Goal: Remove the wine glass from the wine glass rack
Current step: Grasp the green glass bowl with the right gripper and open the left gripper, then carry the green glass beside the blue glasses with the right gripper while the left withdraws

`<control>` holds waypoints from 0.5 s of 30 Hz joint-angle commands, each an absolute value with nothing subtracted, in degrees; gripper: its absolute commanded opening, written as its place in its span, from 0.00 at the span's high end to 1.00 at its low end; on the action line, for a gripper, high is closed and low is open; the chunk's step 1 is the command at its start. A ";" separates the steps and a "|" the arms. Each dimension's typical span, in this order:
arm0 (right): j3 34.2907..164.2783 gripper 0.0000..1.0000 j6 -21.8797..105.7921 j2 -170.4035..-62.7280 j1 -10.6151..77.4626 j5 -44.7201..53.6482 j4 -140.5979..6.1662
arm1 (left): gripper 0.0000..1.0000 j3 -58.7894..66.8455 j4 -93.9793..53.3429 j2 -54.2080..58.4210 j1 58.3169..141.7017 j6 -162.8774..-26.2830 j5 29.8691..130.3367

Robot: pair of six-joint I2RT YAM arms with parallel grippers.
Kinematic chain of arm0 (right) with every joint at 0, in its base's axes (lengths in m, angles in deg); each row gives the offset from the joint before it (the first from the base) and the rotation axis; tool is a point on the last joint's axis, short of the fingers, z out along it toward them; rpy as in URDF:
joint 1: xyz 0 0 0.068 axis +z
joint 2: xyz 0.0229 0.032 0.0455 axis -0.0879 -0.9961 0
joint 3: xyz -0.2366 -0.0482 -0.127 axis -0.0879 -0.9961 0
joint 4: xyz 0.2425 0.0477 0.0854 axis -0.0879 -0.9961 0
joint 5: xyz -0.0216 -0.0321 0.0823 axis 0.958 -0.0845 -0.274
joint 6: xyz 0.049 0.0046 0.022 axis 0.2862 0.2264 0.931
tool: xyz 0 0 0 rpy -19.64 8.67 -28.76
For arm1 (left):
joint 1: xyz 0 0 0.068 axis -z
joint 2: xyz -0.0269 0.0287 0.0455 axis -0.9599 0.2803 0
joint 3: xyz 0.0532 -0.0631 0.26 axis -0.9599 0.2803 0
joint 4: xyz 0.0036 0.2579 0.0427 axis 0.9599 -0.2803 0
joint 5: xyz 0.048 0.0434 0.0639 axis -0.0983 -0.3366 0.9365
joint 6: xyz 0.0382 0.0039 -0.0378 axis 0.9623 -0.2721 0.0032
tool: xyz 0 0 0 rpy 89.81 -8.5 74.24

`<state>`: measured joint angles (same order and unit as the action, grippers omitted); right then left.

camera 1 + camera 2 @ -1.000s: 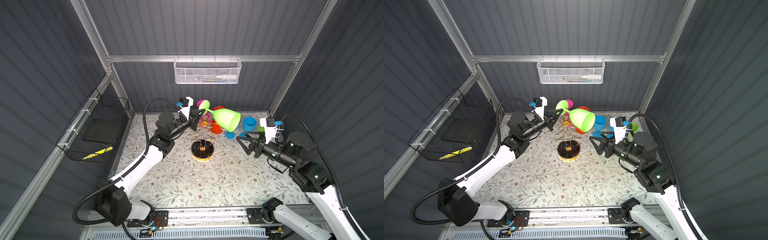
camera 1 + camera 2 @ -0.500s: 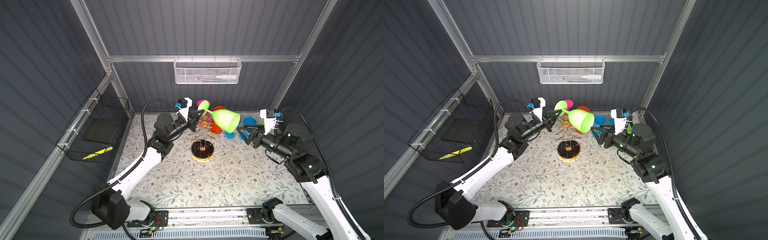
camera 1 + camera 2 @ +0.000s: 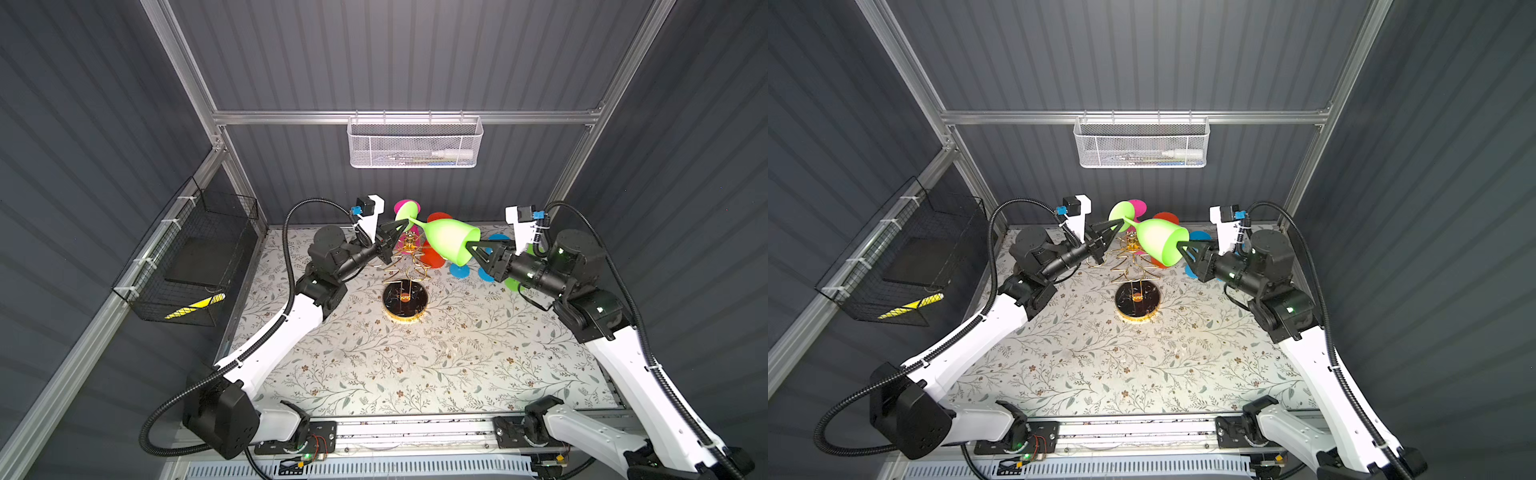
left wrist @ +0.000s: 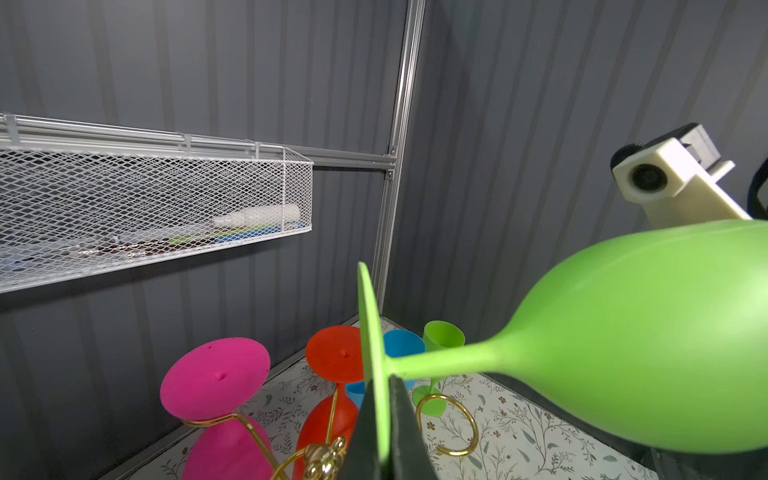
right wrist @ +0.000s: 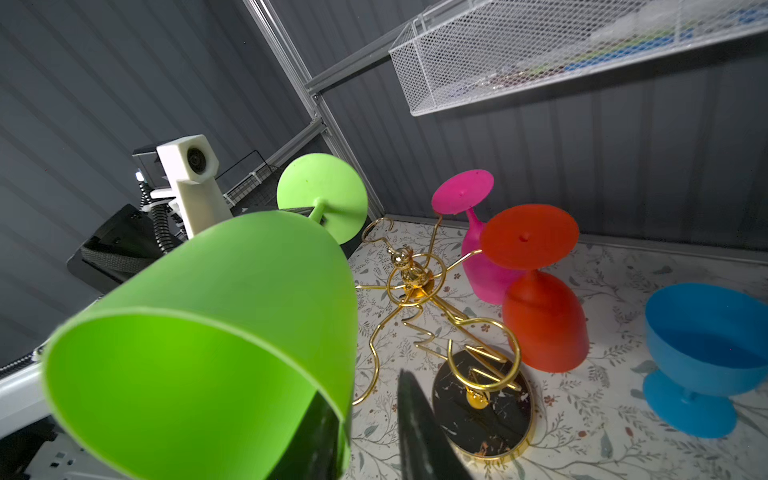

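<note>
Floral-patterned counter (image 3: 415, 365) fills the floor of the grey-walled cell, with one white arm reaching in from each near corner. A black wire basket (image 3: 195, 266) hangs on the left wall, and a white mesh basket (image 3: 413, 143) hangs from the rear rail.

Toward the back of the counter stands the wine glass rack (image 3: 405, 299), its gold wire arms rising from a round black base with a gold rim. The green wine glass (image 3: 446, 241) lies almost level in the air above the rack's top. Its foot points toward the left arm and its open mouth toward the right arm.

The left end effector (image 3: 401, 226) is clamped tight on the edge of the foot disc; the left wrist view shows the disc pinched between both fingers. The right end effector (image 3: 473, 253) straddles the bowl's rim with its jaws partly apart. One finger is inside the bowl and the other outside, and the right wrist view shows a gap between the outer finger and the wall.

A pink glass (image 5: 478, 249) and a red glass (image 5: 540, 316) hang upside down from rack arms on the far side. A blue glass (image 5: 702, 345) stands upright on the counter beyond them.
</note>
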<state>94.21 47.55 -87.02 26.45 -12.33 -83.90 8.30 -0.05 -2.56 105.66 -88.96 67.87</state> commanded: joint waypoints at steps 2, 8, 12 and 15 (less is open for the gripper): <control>95.57 0.88 48.42 -87.04 26.39 -14.00 -82.34 | 1.00 8.88 1.08 -2.87 105.70 -89.14 67.58; 95.65 1.00 48.82 -86.12 26.31 -12.82 -82.83 | 0.94 8.87 0.82 -2.78 105.67 -88.63 68.36; 96.96 1.00 47.63 -84.48 26.16 -8.81 -86.25 | 0.68 9.12 0.04 -3.45 105.71 -88.37 69.96; 98.06 1.00 46.37 -82.17 25.07 -5.41 -89.23 | 0.53 9.49 -0.94 -4.46 105.71 -87.91 72.91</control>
